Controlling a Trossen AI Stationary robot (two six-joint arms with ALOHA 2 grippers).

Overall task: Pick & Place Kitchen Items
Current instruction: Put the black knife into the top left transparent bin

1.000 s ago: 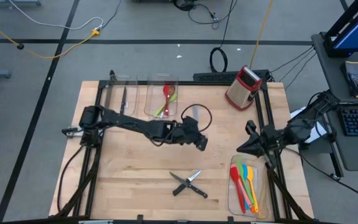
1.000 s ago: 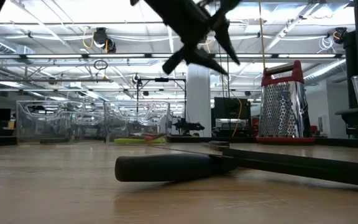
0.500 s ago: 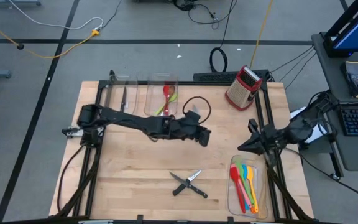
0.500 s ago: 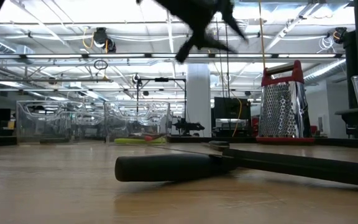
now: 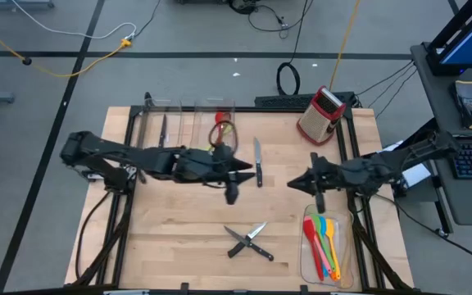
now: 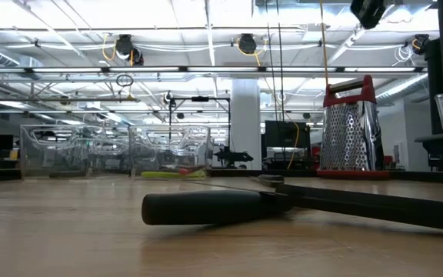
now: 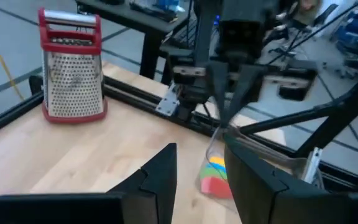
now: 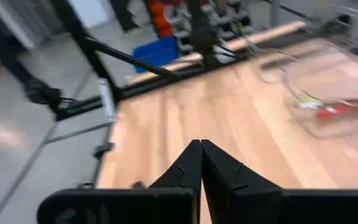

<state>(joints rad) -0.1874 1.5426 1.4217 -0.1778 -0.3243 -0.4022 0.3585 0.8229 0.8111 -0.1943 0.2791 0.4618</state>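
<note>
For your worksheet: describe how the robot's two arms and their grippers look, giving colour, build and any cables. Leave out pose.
Both arms are black, slim and jointed. The left gripper has two broad, angular matte-black fingers. The right gripper has black fingers tapering to points. Black cables trail from the right arm off the table's edge.

Even bright overhead light on the table (image 5: 179,221), soft short shadows, ceiling strip lights (image 6: 206,31) glaring in the low view, near knife handle (image 6: 206,208) soft — right wrist view smeared with motion blur, left wrist view slightly hazy
</note>
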